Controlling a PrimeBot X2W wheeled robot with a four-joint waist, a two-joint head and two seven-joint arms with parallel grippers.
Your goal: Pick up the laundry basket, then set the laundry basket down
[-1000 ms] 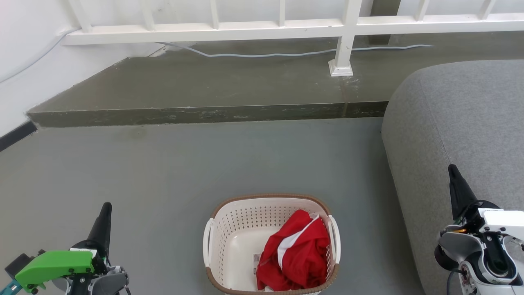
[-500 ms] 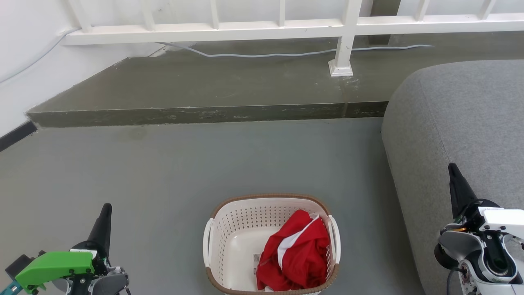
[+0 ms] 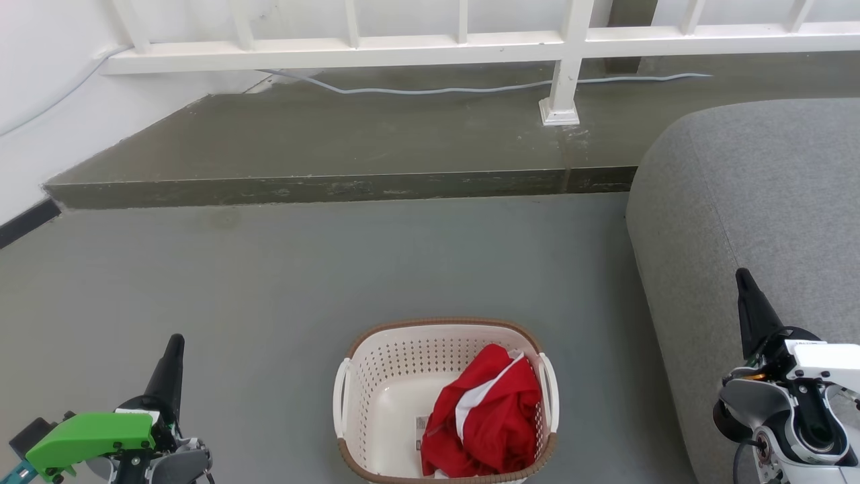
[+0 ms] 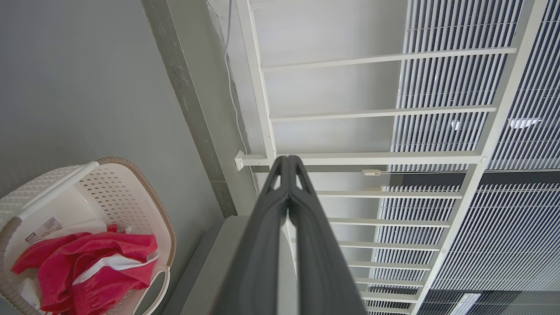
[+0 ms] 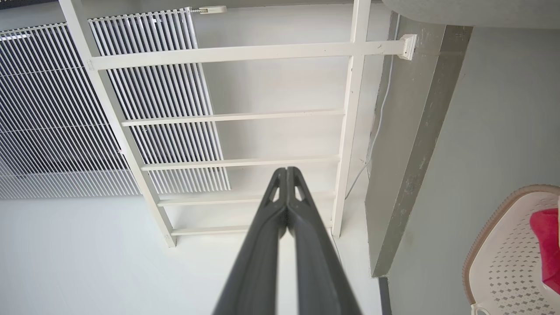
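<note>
While the laundry basket (image 3: 396,366) sits between them, left gripper (image 3: 175,341) and right gripper (image 3: 742,277) pointing forward, fingers together, empty.

Right gripper (image 5: 286,170): its two dark fingers are pressed together along their length with nothing between them, the tips lying across the white railing (image 5: 245,52). Behind the railing are a slatted panel (image 5: 52,131) and a pale wall. A thin cable (image 5: 379,118) runs just beside the railing's base rail, on a dark concrete step (image 5: 407,144). On the side of the step away from the railing are the grey floor (image 5: 503,109), the laundry basket (image 5: 503,253) cut by the frame edge, a red cloth (image 5: 547,245) inside it, and the edge of a grey cushion (image 5: 472,11).
</note>
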